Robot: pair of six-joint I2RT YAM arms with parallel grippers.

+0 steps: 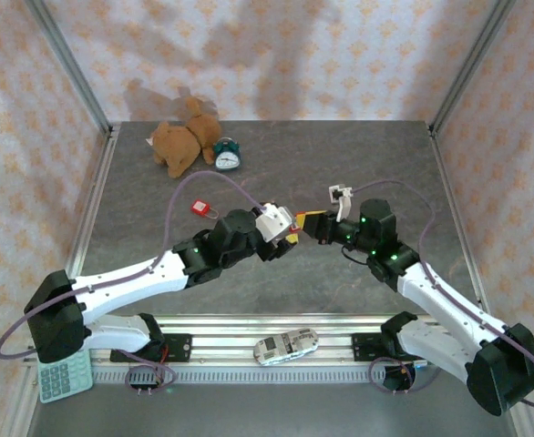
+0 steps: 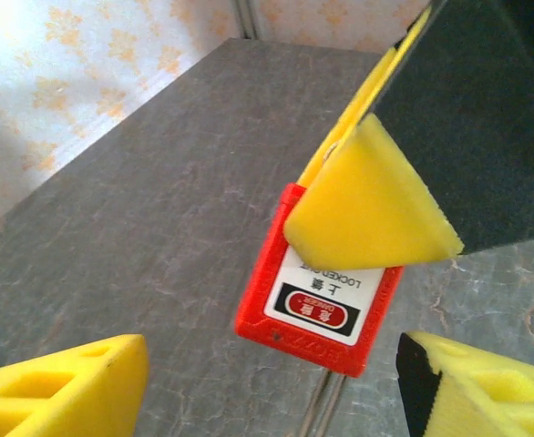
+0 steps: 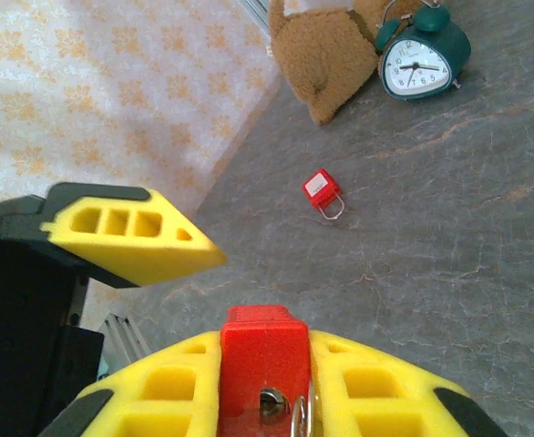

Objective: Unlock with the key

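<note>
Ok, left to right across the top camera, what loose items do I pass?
Mint-green calculator → brown plush teddy bear → teal alarm clock → white patterned object.

Counter (image 1: 340, 164): grey stone-patterned slab, metal-edged, backed by floral-print panels.
Far left corner: brown plush bear (image 1: 180, 141) lying on its side, with a teal alarm clock (image 1: 227, 156) standing just beside it on the right.
Left of centre: small red padlock (image 1: 203, 208) lying flat, apart from bear and clock.
Near left corner: pale green calculator (image 1: 65, 377), keys up.
Near rail, centre: small white patterned object (image 1: 285, 346), kind unclear.
</note>
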